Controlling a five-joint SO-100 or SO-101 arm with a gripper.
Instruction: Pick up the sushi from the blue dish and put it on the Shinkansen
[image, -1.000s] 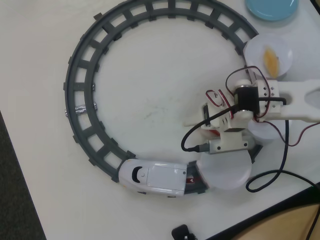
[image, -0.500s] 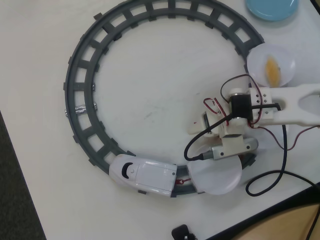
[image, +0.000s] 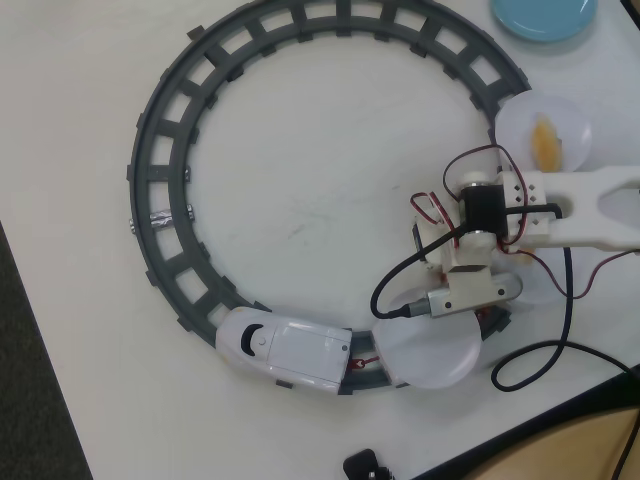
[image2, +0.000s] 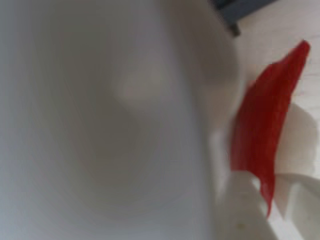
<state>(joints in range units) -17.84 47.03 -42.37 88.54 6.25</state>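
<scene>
Sushi (image2: 262, 135) shows in the wrist view — a red top over a white base, blurred and very close at the right of the picture, its long axis running steeply from upper right to lower left, with pale finger parts beside it; it looks held in the jaws, though the blur leaves that a judgement. Just to its left a white plate (image2: 110, 125) fills the wrist view, so the piece hangs off the plate's edge, not over its middle; the coming move turns on shifting it that way. In the overhead view the gripper (image: 445, 262) is hidden under the arm's own body, beside the plate car (image: 430, 350) behind the Shinkansen (image: 285, 350) on the grey track (image: 170, 130). Counted overhead: one blue dish (image: 545, 15), empty as far as it shows; one nose car; two white plates in clear sight, one bearing an orange piece (image: 546, 142); one arm.
</scene>
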